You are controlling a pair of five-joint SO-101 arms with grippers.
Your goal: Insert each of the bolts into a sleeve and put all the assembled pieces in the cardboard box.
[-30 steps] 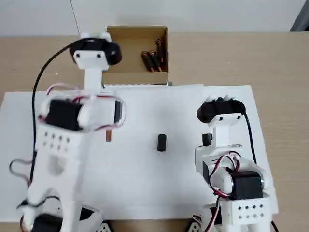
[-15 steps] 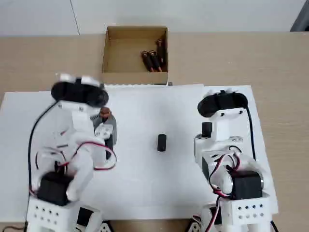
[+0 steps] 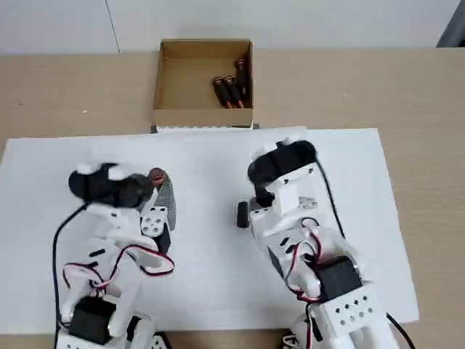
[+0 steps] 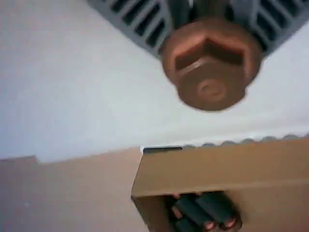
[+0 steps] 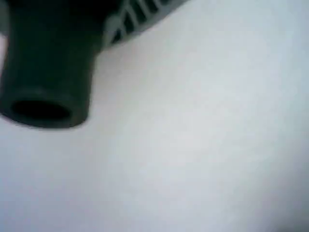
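1. We record a wooden table (image 3: 421, 87) carrying all items.
2. A white sheet (image 3: 211, 276) covers the near part of the table; both arms stand over it.
3. The cardboard box (image 3: 190, 81) sits on bare wood, just beyond the sheet's far edge, open side up.
4. The left gripper (image 3: 161, 190) is over the left part of the sheet. Its jaws are clamped on a bolt, with grey ribbed fingers (image 4: 130, 19) on either side of the shank.
5. The right gripper (image 3: 254, 211) is near the sheet's middle, just beside the sleeve. We cannot tell how its jaws stand.
6. Assembled pieces (image 3: 231, 89), dark with copper ends, lie together against the box's right wall.
7. The sleeve (image 3: 243, 214), a black tube, lies on the sheet, its open end facing the right wrist camera.
8. The bolt (image 4: 211, 67) is copper-coloured, its hexagonal head pointing towards the box.
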